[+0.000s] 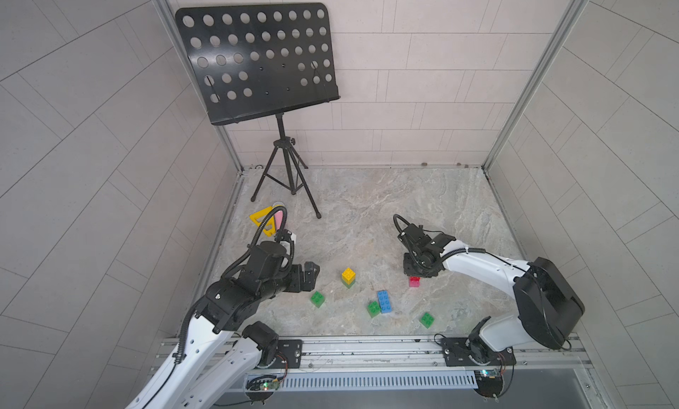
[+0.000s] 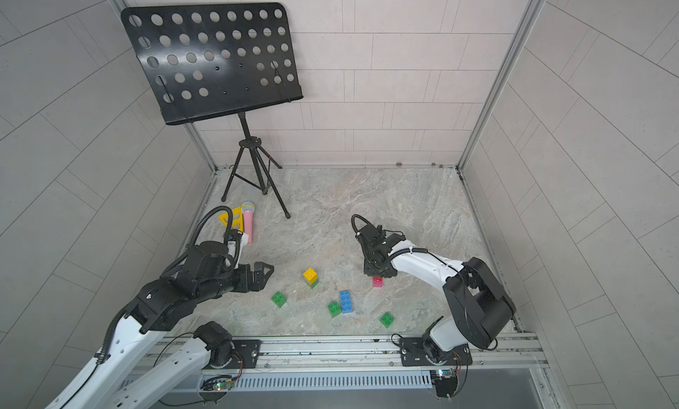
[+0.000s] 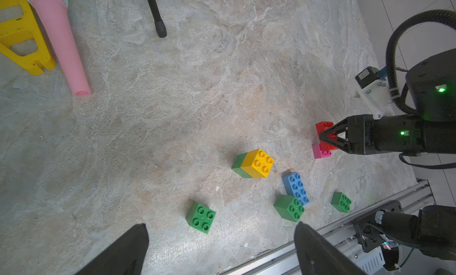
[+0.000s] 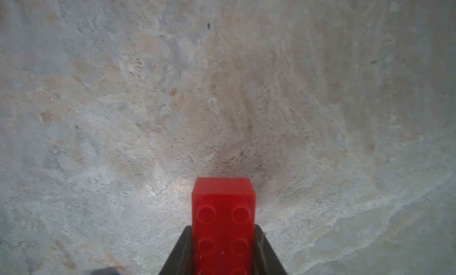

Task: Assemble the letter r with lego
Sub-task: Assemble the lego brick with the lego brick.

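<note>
The stone table (image 1: 367,212) carries all the bricks in its front half. The left gripper (image 1: 311,275) hangs released, jaws wide, toward the left edge. The right gripper (image 3: 322,137) clenches the long red brick (image 4: 223,212), which sits over the small pink brick (image 3: 320,152) right of the middle. Whether the studs have seated I cannot tell. Pressing off-centre could tip or skid the unbraced pink brick, and letting go early could topple the red one.
</note>
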Robot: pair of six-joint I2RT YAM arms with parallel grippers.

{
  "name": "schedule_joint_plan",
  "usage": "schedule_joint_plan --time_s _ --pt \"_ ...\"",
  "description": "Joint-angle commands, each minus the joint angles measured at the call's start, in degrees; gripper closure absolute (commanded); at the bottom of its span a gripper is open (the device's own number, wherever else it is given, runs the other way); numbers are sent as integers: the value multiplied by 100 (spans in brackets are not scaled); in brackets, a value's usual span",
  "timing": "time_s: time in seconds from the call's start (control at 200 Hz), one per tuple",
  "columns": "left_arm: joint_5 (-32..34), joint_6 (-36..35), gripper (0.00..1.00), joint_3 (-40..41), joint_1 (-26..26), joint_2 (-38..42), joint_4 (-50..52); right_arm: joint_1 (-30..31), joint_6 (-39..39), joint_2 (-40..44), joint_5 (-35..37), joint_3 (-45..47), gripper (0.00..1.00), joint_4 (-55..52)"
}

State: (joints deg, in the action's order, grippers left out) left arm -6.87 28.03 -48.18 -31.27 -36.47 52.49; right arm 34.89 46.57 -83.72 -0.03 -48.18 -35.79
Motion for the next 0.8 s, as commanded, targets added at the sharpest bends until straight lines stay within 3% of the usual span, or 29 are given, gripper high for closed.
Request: schedule_joint_plan --time_s 0.0,0.25,0.796 --pt "124 11 0 81 -18 43 -69 83 117 102 18 266 100 268" --pt "101 0 0 68 -16 68 -63 133 121 532 225 538 100 416" --pt "160 31 0 79 -19 272 -71 658 511 -33 641 519 100 620"
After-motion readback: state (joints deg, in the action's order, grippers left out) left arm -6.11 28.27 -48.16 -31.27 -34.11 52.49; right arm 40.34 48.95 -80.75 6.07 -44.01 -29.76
